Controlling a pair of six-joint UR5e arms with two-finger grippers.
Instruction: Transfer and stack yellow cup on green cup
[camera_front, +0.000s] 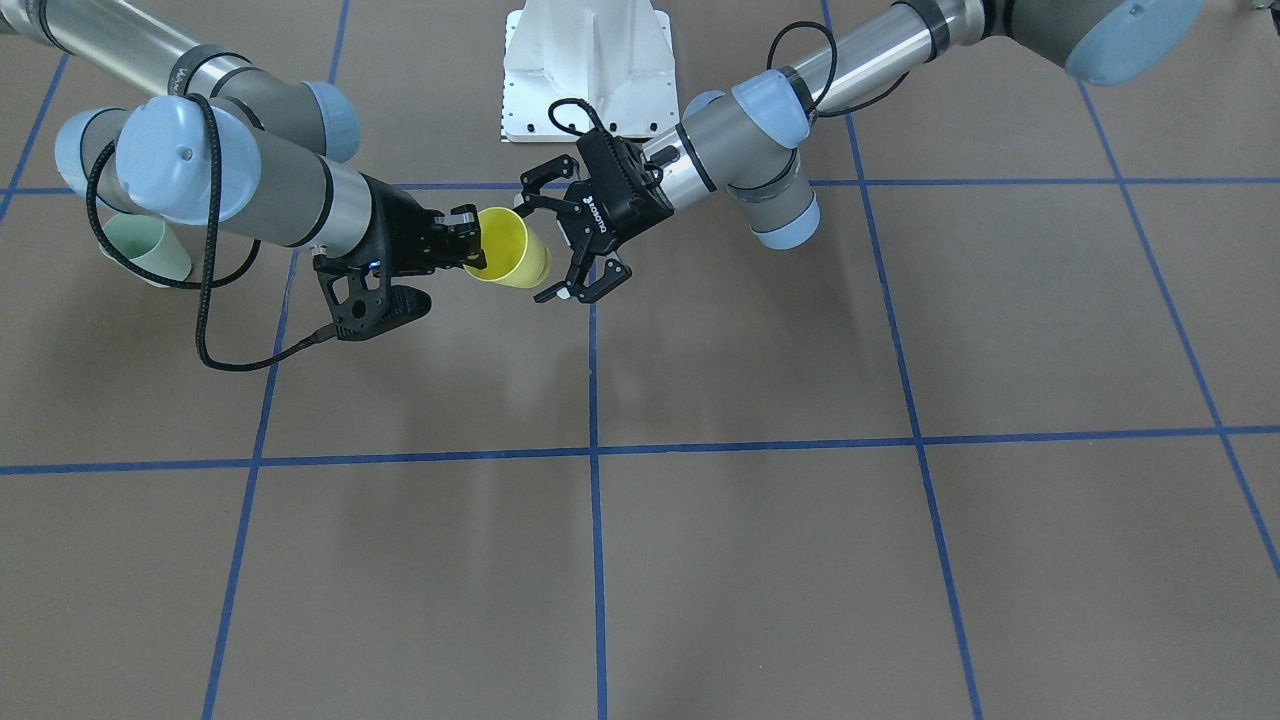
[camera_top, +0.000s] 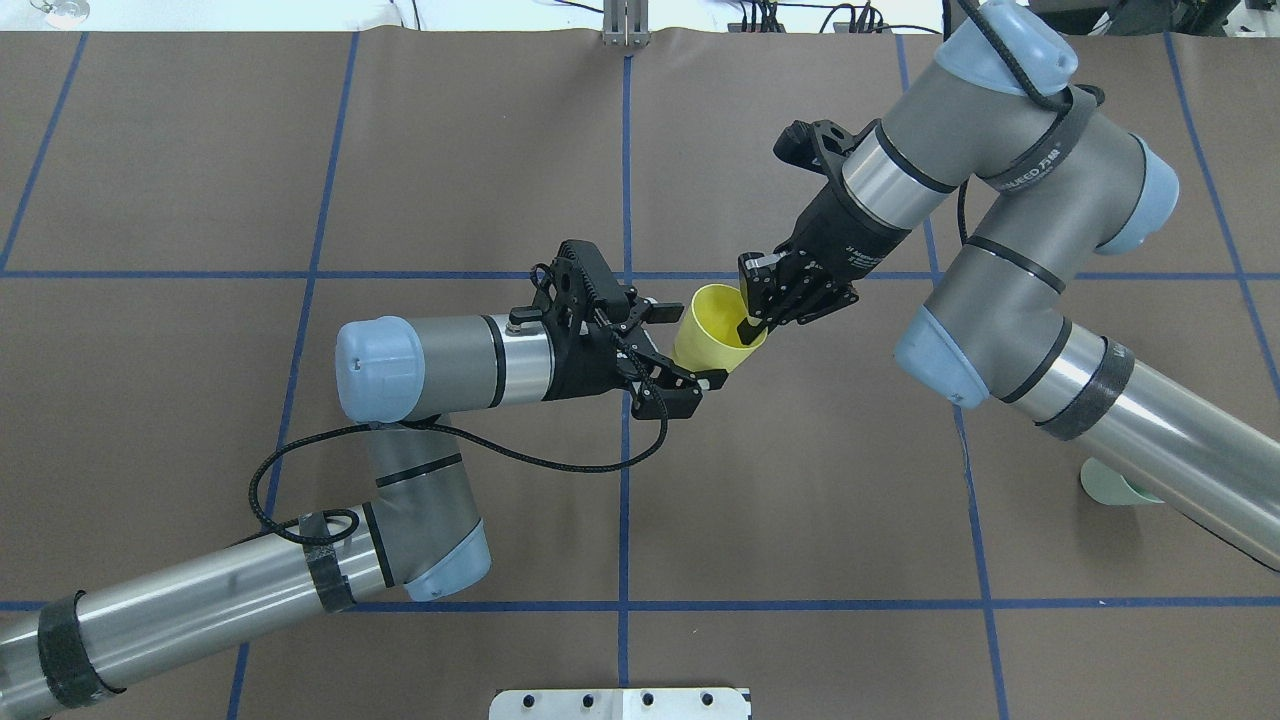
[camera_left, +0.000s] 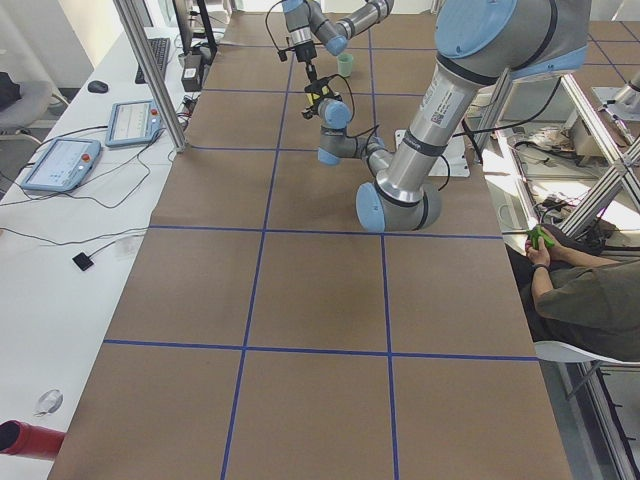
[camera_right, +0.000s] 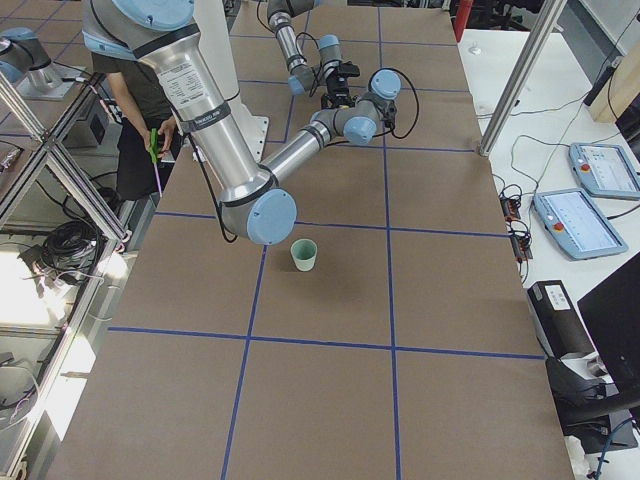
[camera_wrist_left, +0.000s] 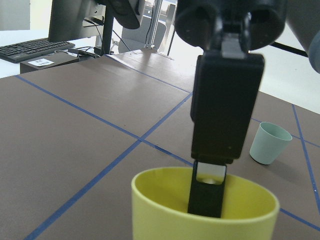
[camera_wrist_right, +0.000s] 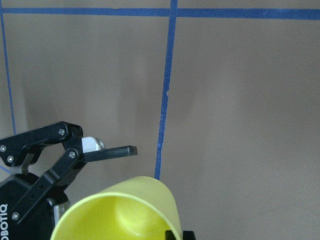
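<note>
As right gripper (camera_top: 750, 322) pinches yellow cup (camera_top: 712, 335) by the rim, left gripper (camera_top: 700, 345) gapes wide; base between its jaws.

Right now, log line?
handover | right gripper shut on yellow cup rim | left gripper open at its base | green cup upright on table

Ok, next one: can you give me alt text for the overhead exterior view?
The right gripper pinches the tilted yellow cup by its rim, one finger inside, over the middle of the table, and the open left gripper has its fingers either side of the cup's base. The green cup shows at lower right, mostly hidden by the right arm.
</note>
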